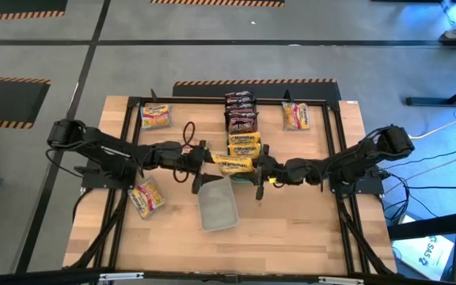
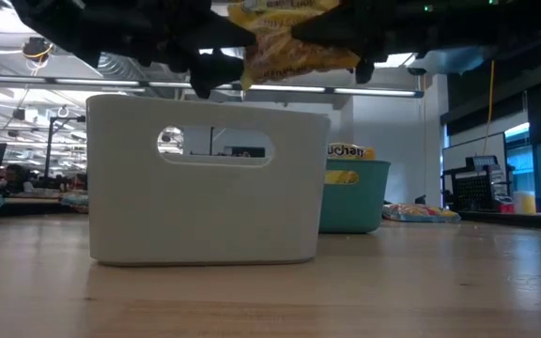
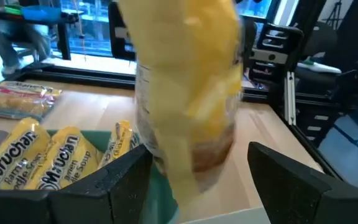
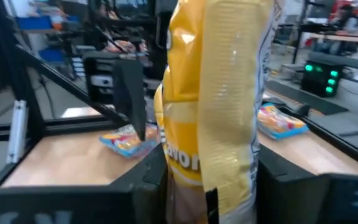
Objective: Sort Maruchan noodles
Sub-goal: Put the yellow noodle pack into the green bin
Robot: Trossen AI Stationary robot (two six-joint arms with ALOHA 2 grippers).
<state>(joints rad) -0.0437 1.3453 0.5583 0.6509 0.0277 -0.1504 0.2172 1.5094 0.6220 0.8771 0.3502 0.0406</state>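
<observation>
Looking down from overhead, I had both grippers meeting at the table's middle over one yellow packet (image 1: 236, 165), which hung in the air between them. My right gripper (image 1: 261, 169) was clamped on one end of it, and in that arm's wrist view the packet (image 4: 213, 106) stood upright, pinched between the dark fingers (image 4: 143, 186). My left gripper (image 1: 207, 158) sat at the packet's other end with its jaws spread wide; in the left wrist view the packet (image 3: 188, 93) was between the parted fingers (image 3: 291, 177), and I couldn't tell whether they touched it. From table height, the packet (image 2: 285, 42) floated above the clear tray (image 2: 205, 183). More yellow packets (image 1: 245, 144) stood in the teal tray (image 2: 355, 202) just beyond, and dark red-brown packets (image 1: 241, 111) sat in a row behind those. Three pale pink-yellow packets lay loose: one far left (image 1: 155, 116), one far right (image 1: 294, 115), one near left (image 1: 146, 196)
</observation>
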